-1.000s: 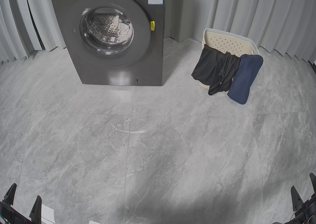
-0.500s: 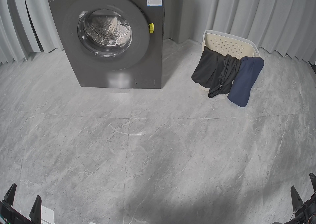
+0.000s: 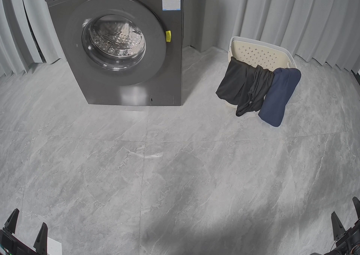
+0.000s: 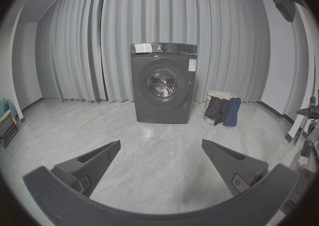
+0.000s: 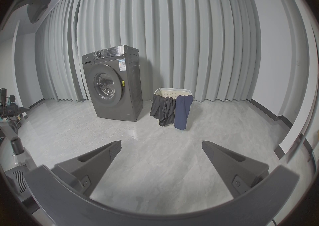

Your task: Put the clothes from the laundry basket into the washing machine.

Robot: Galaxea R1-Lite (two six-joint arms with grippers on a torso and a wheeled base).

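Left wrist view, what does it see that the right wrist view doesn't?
Left wrist view: the left gripper up close, fingers open, and dark furniture at the room's edge. Right wrist view: the right gripper up close, fingers open, and the washing machine from an angle, side panel showing. Both: the machine, the laundry basket with dark clothes draped over its rim, curtains.

Pale grey curtains [image 3: 285, 8] hang in long pleats across the back, marbled grey floor tiles [image 3: 187, 177] spread out below, a white wall [image 5: 279, 63] meets the curtains
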